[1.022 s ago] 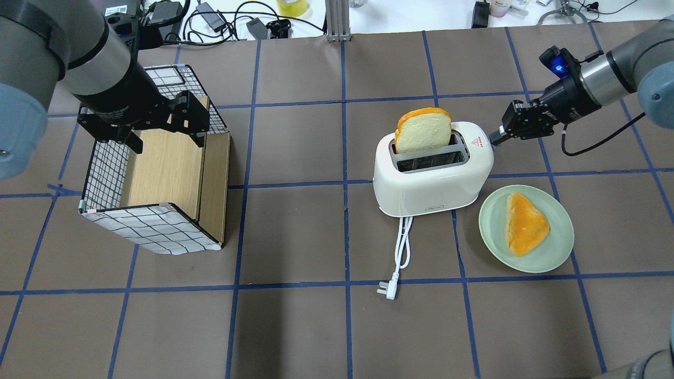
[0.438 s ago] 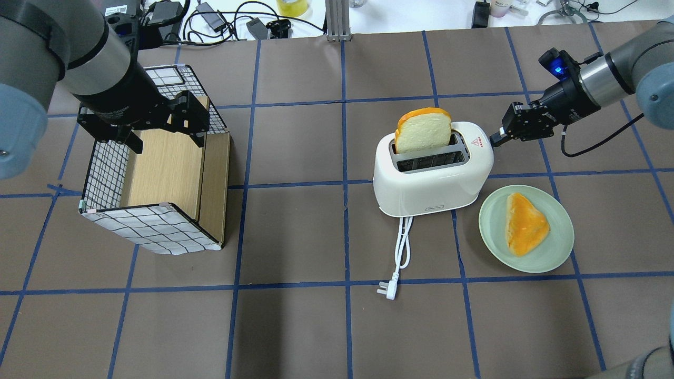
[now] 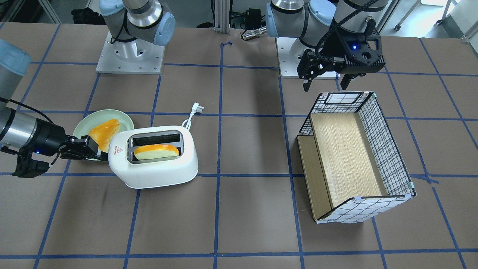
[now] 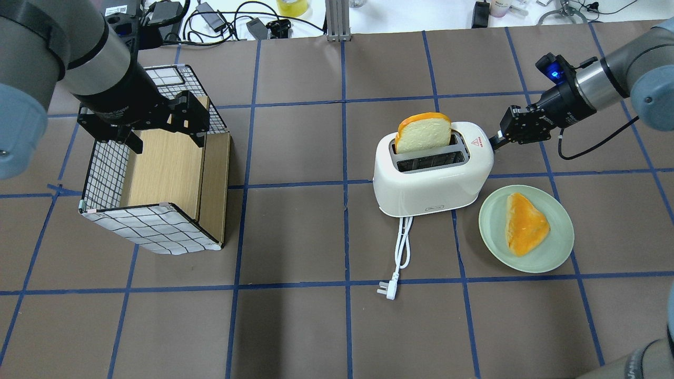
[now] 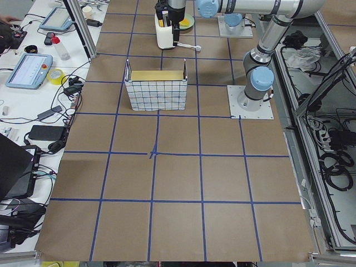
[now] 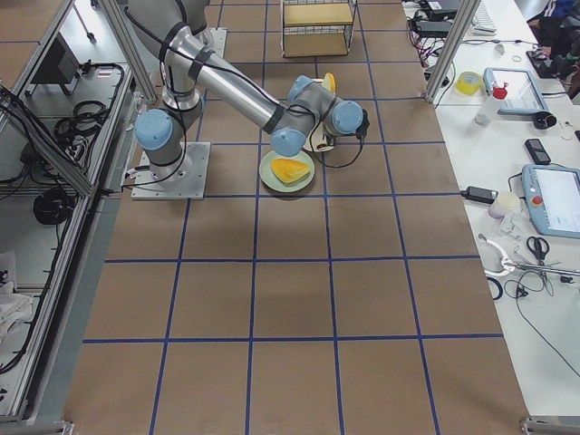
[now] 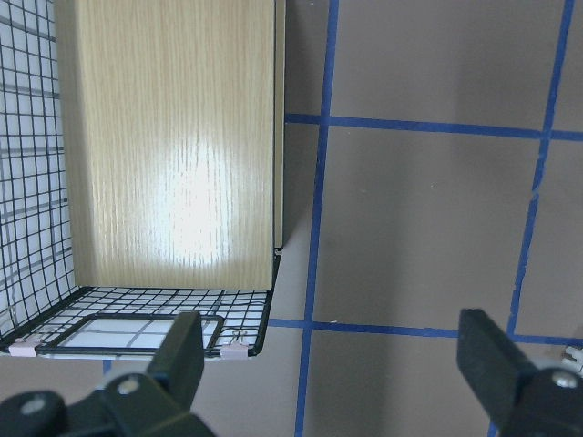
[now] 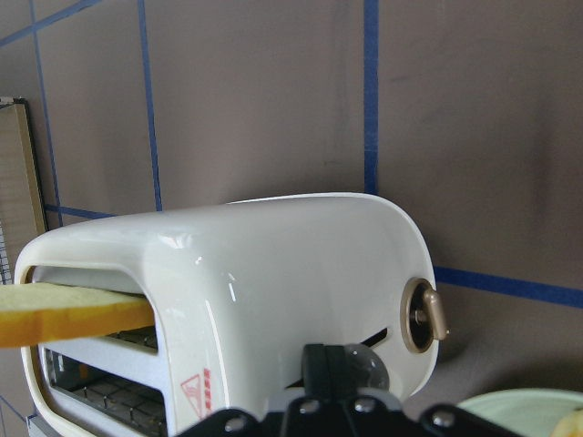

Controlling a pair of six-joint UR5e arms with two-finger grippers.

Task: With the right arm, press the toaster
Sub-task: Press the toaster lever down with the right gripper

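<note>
The white toaster (image 4: pixel 432 173) stands mid-table with a slice of bread (image 4: pixel 423 131) upright in its far slot. The slice sits low in the slot in the front-facing view (image 3: pixel 157 150). My right gripper (image 4: pixel 497 140) is shut, its tips against the toaster's end face by the red triangle. In the right wrist view the shut tips (image 8: pixel 325 362) rest at the grey lever (image 8: pixel 367 369), beside a bronze dial (image 8: pixel 424 319). My left gripper (image 4: pixel 166 138) is open and empty above the grid-patterned box (image 4: pixel 152 229).
A pale green plate (image 4: pixel 489 221) holds an orange-crusted slice (image 4: pixel 524 223) just right of the toaster. The white cord (image 4: pixel 403 247) and plug (image 4: pixel 387 289) trail toward the front. Cables and tools lie past the table's far edge.
My right gripper has shifted slightly at the toaster's end face, and the bread slice has sunk a little into its slot. The left arm has not moved.
</note>
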